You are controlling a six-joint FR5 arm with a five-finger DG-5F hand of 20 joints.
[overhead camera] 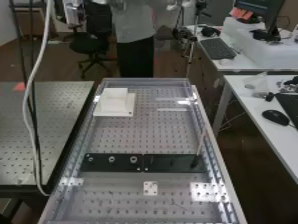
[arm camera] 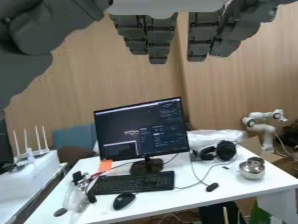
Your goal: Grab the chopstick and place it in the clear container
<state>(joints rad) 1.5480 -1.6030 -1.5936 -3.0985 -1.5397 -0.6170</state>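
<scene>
"Chopstick (overhead camera: 200,142) position?" asks the trainee.

"High view, right side of the bench (overhead camera: 143,132)," the instructor replies. "It stands nearly upright with a slight lean. Its lower end meets a small dark base (overhead camera: 195,162) on the dark strip (overhead camera: 169,162), well apart from the white block (overhead camera: 115,102). Whether the base grips it or merely props it cannot be told."

"State of the hand (arm camera: 158,42)?"

"Wrist view: fingers relaxed and spread, nothing between them. The chopstick is not in its grasp."

"Expected handling properties?"

"Probably light and stiff. Weight should place little demand on the hand; thinness is the main difficulty. A smooth shaft would be liable to roll or slip between the fingers, and a side load could tip it or, if excessive, snap it. The material cannot be told."

"Recommended grasp point?"

"The upper-middle of the shaft, above the base. That leaves the fingers clearance from the strip and a free length below for guiding. A grasp at the extreme top would let the lower end swing; one too low would risk contact with the base."

"Grasp method?"

"Thumb opposed to the fingers, closing evenly from both sides so that neither side pushes it over. Apply light, firm pressure. The first lift should follow the shaft's own lean, since a sideways pull could bind the lower end in the base."
</scene>
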